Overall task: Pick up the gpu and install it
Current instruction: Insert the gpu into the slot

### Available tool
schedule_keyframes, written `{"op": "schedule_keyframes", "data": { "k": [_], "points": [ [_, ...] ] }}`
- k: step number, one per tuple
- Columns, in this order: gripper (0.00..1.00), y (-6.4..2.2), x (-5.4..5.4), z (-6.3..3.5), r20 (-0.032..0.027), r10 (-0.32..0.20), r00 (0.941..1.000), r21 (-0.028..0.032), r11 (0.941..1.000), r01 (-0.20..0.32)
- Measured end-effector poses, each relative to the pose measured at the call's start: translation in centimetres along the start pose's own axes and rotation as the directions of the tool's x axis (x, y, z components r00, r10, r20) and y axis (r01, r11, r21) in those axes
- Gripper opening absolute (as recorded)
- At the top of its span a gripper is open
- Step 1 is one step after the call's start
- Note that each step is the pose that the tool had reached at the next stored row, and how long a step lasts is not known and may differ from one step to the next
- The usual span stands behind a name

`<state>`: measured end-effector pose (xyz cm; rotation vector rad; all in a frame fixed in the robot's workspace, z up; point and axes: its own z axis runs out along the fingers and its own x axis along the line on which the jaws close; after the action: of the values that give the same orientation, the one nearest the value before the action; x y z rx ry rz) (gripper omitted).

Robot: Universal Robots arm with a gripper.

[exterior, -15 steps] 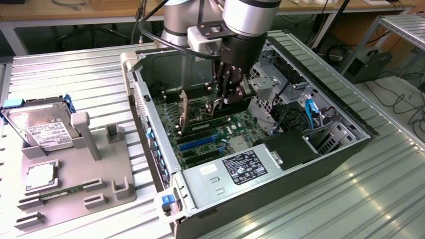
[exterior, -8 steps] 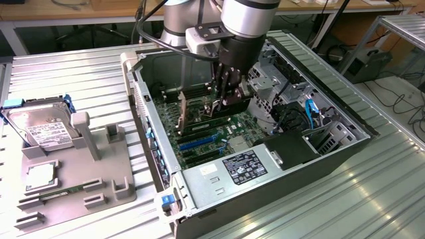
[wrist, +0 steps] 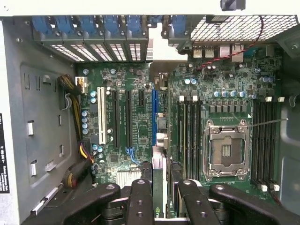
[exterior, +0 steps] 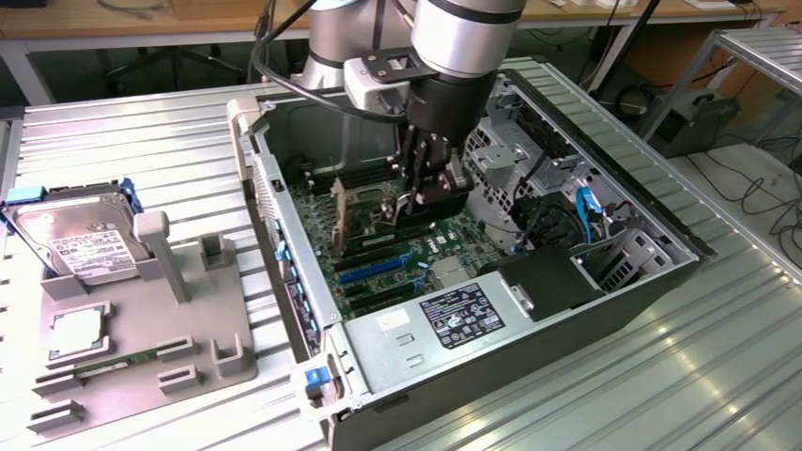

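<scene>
— Where is the gpu, that thin, flat, dark expansion card?

— Inside the open black and silver computer case, which lies on its side in the middle of the ribbed metal desk. The arm's black gripper reaches down into the case and pinches the card between its fingers. The card stands on edge over the green motherboard.

— Is it in a slot?

— I cannot tell. From the wrist camera the gpu shows edge-on between the gripper fingers, in line with the long blue expansion slot. Whether they touch is hidden.

— What else is around it in there?

— The square silvery processor socket is beside the card, with rows of black memory slots between them. The grey power supply box with a black label sits at the case's end nearest the exterior camera.

— And outside the case?

— Near the desk edge on the exterior view's left lies a flat grey holder plate. A boxy silver hard drive with a white label leans in it, and a slim green memory stick lies further along the plate.
</scene>
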<state>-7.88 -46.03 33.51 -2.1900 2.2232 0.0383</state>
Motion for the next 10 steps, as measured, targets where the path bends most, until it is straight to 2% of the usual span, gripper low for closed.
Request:
{"op": "schedule_keyframes", "data": {
  "k": [10],
  "points": [
    [0.26,0.84,0.1,1.51,-0.0059,0.003,1.0,0.0003,1.0,-0.003]
  ]
}}
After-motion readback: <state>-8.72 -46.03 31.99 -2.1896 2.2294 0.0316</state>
